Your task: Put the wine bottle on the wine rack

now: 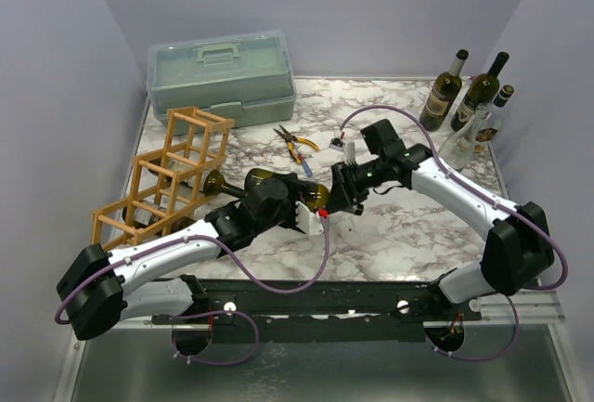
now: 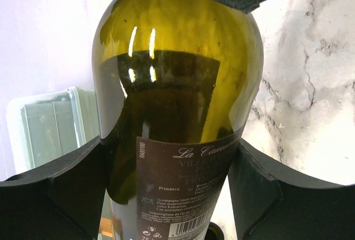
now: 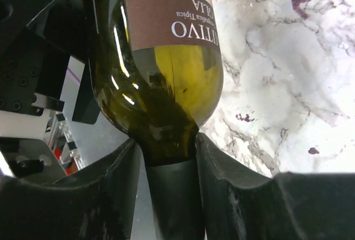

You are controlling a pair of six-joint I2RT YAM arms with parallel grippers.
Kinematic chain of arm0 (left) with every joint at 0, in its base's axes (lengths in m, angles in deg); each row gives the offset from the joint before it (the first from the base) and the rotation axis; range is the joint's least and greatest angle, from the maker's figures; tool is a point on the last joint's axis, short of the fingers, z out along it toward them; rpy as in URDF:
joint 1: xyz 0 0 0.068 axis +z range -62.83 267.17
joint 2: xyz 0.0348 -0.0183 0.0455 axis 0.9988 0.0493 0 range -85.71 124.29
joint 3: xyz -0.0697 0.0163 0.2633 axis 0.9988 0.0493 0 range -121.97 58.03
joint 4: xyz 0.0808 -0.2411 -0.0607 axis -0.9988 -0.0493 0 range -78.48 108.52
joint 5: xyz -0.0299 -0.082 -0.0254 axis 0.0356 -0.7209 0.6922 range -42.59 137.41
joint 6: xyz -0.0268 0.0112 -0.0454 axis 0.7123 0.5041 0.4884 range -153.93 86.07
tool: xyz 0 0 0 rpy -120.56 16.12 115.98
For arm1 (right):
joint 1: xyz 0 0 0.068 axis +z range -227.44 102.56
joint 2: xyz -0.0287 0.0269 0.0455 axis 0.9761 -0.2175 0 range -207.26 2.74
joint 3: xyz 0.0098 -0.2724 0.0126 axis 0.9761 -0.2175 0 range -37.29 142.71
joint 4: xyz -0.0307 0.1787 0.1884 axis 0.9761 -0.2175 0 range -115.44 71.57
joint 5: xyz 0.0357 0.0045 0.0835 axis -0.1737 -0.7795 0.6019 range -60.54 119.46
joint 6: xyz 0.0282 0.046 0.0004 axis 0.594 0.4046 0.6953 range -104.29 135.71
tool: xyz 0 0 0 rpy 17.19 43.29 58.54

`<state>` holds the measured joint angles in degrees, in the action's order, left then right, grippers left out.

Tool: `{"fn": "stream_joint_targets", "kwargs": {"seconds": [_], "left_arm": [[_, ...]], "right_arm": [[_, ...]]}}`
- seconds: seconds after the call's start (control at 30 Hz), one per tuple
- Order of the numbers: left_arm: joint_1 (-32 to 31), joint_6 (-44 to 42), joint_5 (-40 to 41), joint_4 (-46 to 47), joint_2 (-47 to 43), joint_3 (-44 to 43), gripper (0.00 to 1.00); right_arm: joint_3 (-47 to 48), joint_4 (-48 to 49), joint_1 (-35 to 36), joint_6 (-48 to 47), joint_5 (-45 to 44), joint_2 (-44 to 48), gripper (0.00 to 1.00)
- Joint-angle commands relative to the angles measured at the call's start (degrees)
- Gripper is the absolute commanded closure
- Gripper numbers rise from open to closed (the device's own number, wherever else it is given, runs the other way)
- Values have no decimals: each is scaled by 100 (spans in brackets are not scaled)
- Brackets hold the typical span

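Marble table (image 1: 399, 235) below, the wine bottle (image 2: 177, 73) is held level just right of the wine rack (image 1: 172, 175), base toward it, neck pointing away. The left gripper (image 2: 172, 173) clamps its labelled body; the right gripper (image 3: 169, 157) pinches the neck.

The wine bottle (image 1: 316, 194) lay crosswise over the centre of the table (image 1: 408, 235), with the wine rack (image 1: 167, 179) at its 9 o'clock, the toolbox (image 1: 223, 72) at 11, pliers (image 1: 297, 145) near at 12, and standing bottles (image 1: 444, 96) well apart at 2
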<state>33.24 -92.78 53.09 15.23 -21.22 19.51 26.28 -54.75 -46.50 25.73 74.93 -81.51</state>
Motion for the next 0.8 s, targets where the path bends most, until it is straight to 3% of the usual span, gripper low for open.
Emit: {"fn": "stream_joint_targets", "kwargs": {"seconds": [0.0, 0.1, 0.27, 0.3, 0.33, 0.6, 0.77], "left_arm": [[-91, -65, -267, 386, -171, -76, 100], [-100, 89, -312, 436, -171, -129, 97], [-116, 371, -537, 530, -264, -158, 36], [-118, 427, -558, 531, -319, -162, 13], [-117, 509, -732, 531, -374, -162, 2], [-92, 1573, -1134, 628, -864, -500, 1], [152, 2640, -1139, 644, -1098, -1009, 1]], "right_arm": [[-72, 175, 44, -36, 174, -39, 65], [-141, 221, 42, 32, 126, 67, 99], [-187, 286, 43, 290, -730, 573, 100], [-174, 284, 43, 336, -855, 659, 99], [-183, 291, 42, 382, -947, 722, 99], [-158, 354, 42, 532, -1545, 1035, 100], [-161, 603, 44, 523, -1282, 1173, 99]]}}
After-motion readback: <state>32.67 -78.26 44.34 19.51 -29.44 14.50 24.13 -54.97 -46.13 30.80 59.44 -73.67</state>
